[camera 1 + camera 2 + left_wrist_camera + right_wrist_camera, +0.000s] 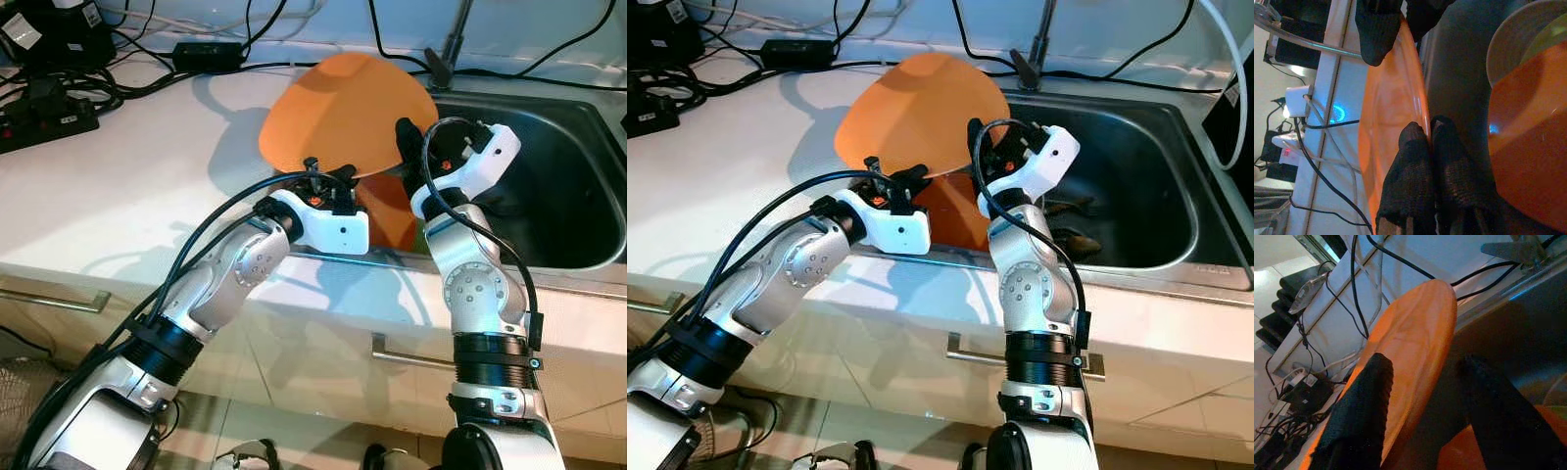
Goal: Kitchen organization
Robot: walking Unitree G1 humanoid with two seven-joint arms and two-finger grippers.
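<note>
Clearly the step in hand is a two-gripper handling of the orange plate (pixel 343 113), which stands tilted over the left edge of the sink (pixel 573 211), partly above the counter (pixel 118 196). Far left on the counter lie a power strip (pixel 44 122) and cables (pixel 127 73), well apart from the work. The left gripper (pixel 1431 134) has its fingers pressed together on the plate's near rim, one pad on each face, as the left wrist view shows. To its right, a second orange plate (pixel 955 215) lies lower, inside the sink at its left wall. The right gripper (pixel 1422 382) has its fingers spread astride the tilted plate's right rim, not yet pinching it. To do this well, I judge the right fingers should close squarely on the rim before the plate is lifted, then both arms should move together, keeping the plate clear of the faucet (pixel 446 54) and the lower plate.
</note>
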